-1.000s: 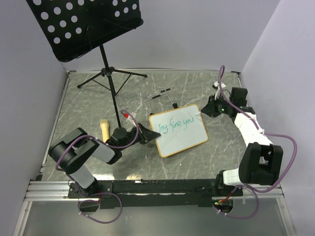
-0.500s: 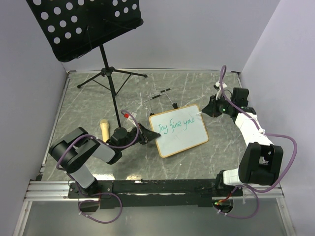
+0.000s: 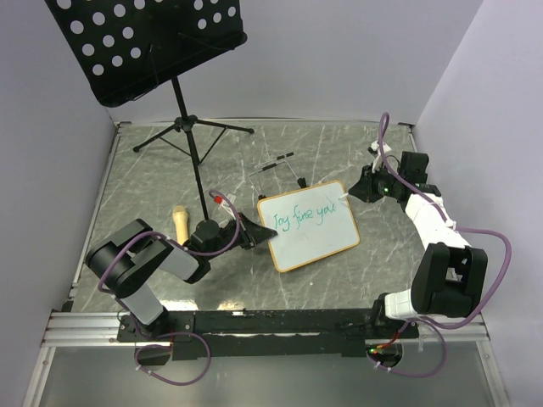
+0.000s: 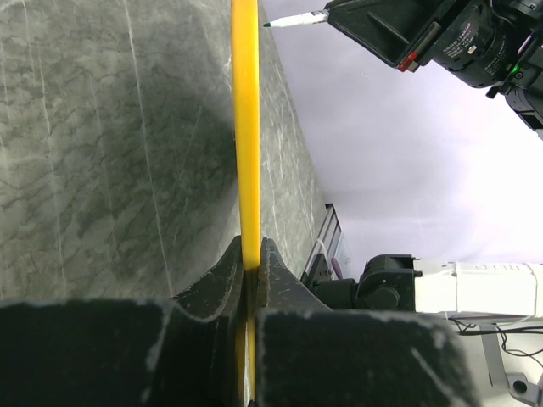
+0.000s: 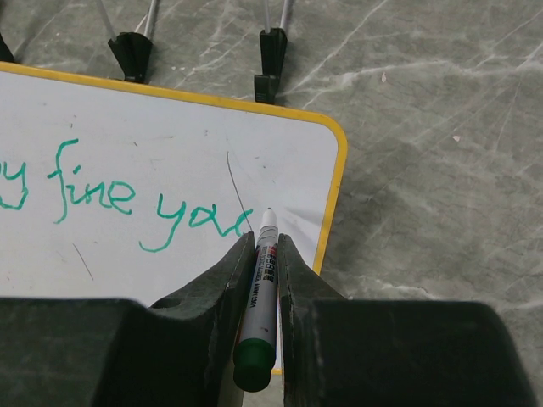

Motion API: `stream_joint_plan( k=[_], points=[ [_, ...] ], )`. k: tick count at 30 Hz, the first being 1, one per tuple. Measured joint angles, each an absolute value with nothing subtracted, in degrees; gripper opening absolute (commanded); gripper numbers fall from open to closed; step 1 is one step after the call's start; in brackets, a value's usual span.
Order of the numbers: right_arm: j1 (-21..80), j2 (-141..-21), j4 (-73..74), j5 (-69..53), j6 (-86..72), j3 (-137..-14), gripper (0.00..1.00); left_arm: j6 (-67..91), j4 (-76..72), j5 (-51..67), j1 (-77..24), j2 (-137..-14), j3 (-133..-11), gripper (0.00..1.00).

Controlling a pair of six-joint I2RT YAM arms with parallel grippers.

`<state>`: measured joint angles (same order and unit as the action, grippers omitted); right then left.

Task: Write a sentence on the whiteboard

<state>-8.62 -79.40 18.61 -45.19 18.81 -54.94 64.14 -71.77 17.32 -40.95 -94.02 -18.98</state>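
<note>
Grey marble table runs under everything, with a black music stand at the far left corner. Next comes my left gripper, clamped tight on the left edge of the whiteboard. Its wrist view shows both fingers pinching the thin yellow frame edge-on. The whiteboard sits mid-table, angled, just in front of a wire easel. I cannot tell whether it lies flat or leans. Green words cross its face and end near the right edge. There my right gripper is closed around a marker, nib forward at the last letter. Whether the nib touches, I cannot say.

I judge the whiteboard light and stiff, with a slick face, so it would skate or pivot under nib pressure unless pinned. The frame is the place to grip: it is rigid, thin enough for my fingers, and clear of the ink, which would likely smear at a touch. The marker looks light and smooth-barrelled. Holding it close to the nib, as now, should keep strokes steady.
</note>
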Motion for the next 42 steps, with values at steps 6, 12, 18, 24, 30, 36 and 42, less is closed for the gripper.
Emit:
stream_joint_plan(
  k=[6,12,18,24,30,36,42],
  points=[
    [-8.7,-79.4,18.7,-45.8,19.4,-54.9,0.0,64.2,-71.8,17.3,-40.9,-94.1,-19.0,0.01],
    [-8.7,-79.4,18.8,-45.9,19.4,-54.7,0.0,64.2,-71.8,17.3,-40.9,-94.1,-19.0,0.01],
    [-8.7,-79.4,19.3,-46.7,20.6,-54.7,0.0,64.2,-71.8,17.3,-40.9,-94.1,-19.0,0.01],
    [-8.7,-78.3,21.3,-50.0,23.7,-53.2,0.0,64.3,-71.8,16.9,-40.9,-94.1,-19.0,0.01],
    [-8.7,-74.6,24.3,-54.3,25.7,-52.5,0.0,64.5,-71.7,16.2,-41.0,-94.1,-19.0,0.01],
    [-6.0,-68.1,26.4,-54.9,27.7,-50.0,0.0,65.2,-71.7,15.2,-41.1,-94.1,-19.0,0.01],
    [-1.6,-62.4,26.7,-55.4,29.9,-46.1,0.0,66.1,-71.7,15.1,-41.1,-94.1,-19.1,0.01]
  ],
)
